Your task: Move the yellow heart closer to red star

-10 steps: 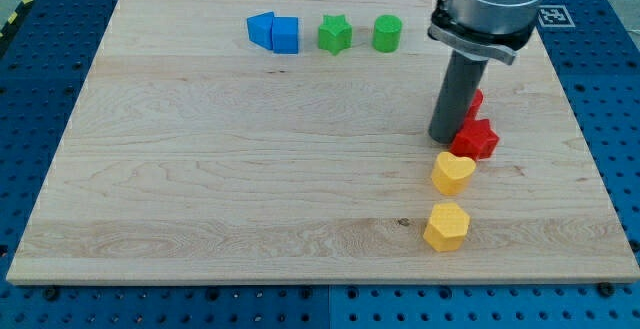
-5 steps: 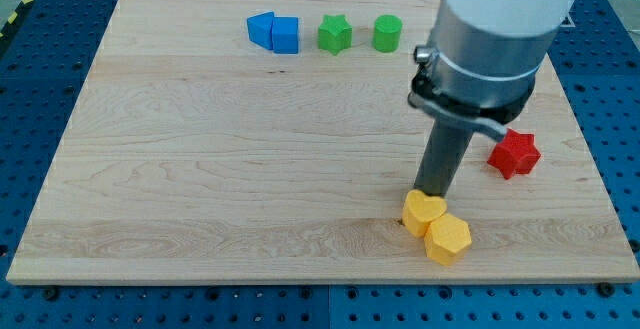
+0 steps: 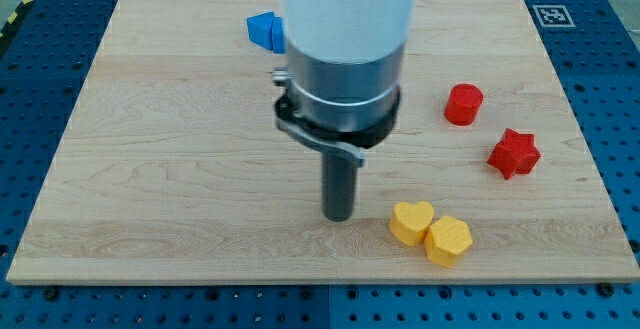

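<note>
The yellow heart (image 3: pixel 411 222) lies near the view's bottom, right of centre, touching a yellow hexagon (image 3: pixel 448 241) on its lower right. The red star (image 3: pixel 514 153) sits up and to the right of the heart, well apart from it. My tip (image 3: pixel 338 216) rests on the board just left of the yellow heart, with a small gap between them.
A red cylinder (image 3: pixel 463 104) stands above and left of the red star. A blue block (image 3: pixel 264 30) shows at the view's top, partly hidden by the arm (image 3: pixel 345 59). The arm hides whatever lies behind it at the top of the wooden board (image 3: pixel 160 169).
My tip has swung from above the yellow heart to its left. The heart now lies slightly lower and left, against the hexagon. The arm now covers the green blocks and part of the blue ones.
</note>
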Motion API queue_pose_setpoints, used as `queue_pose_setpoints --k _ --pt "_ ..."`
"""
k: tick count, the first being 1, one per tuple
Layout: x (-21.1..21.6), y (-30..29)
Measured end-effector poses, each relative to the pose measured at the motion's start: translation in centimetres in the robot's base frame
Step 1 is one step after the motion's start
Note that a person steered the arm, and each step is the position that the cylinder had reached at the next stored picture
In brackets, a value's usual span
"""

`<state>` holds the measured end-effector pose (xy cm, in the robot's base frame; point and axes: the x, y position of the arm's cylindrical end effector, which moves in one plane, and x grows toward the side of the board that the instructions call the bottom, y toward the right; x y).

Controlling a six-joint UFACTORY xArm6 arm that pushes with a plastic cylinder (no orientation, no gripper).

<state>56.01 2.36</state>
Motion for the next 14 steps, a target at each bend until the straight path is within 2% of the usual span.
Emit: queue_pose_setpoints --k 2,3,4,6,14 --pt "4.2 0.2" --pt "4.3 0.2" --pt "4.1 0.8" --pt "0.9 6.3" --pt "-0.2 15.0"
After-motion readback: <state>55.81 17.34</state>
